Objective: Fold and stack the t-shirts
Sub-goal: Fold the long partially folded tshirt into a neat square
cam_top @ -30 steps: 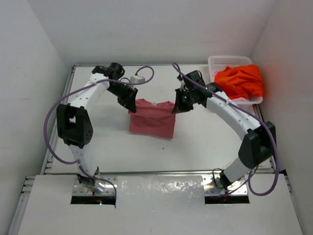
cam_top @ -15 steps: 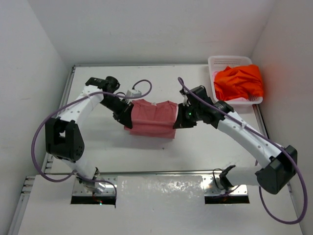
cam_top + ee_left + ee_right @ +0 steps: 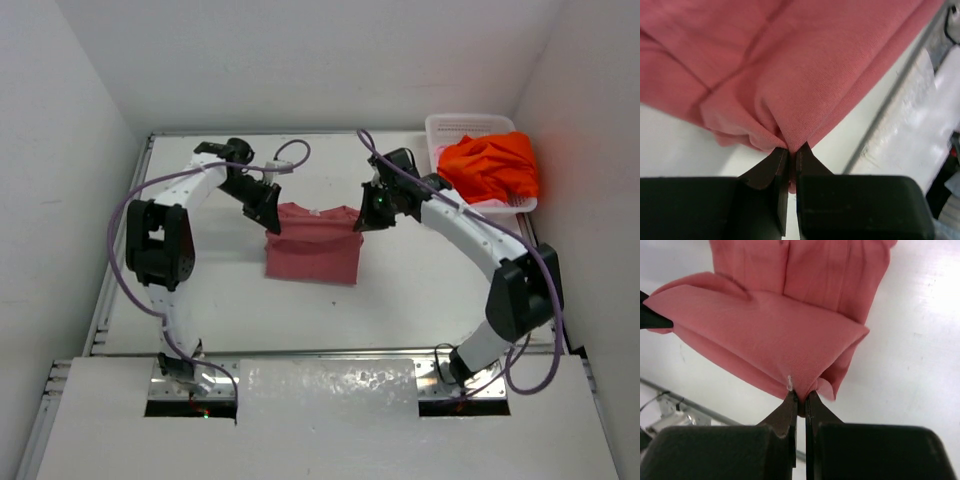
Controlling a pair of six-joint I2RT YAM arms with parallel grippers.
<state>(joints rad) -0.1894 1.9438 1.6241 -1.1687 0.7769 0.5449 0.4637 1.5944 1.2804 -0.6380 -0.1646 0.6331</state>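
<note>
So, top view: the rose-red t-shirt sits mid-frame on the worktop, with its near corners held by the two arms, which reach in from either side with elbows bowed outward. The orange t-shirt waits in the white basket, upper right.

Left wrist view: the left fingers are pinched tight on a bunched corner of cloth.

Right wrist view: the right fingers are likewise clamped on the opposite corner. I'd keep both corners level and move them together so the fold lands square.

Folded rose-red t-shirt lies centrally, near corners lifted; orange t-shirt bunched far-right.
</note>
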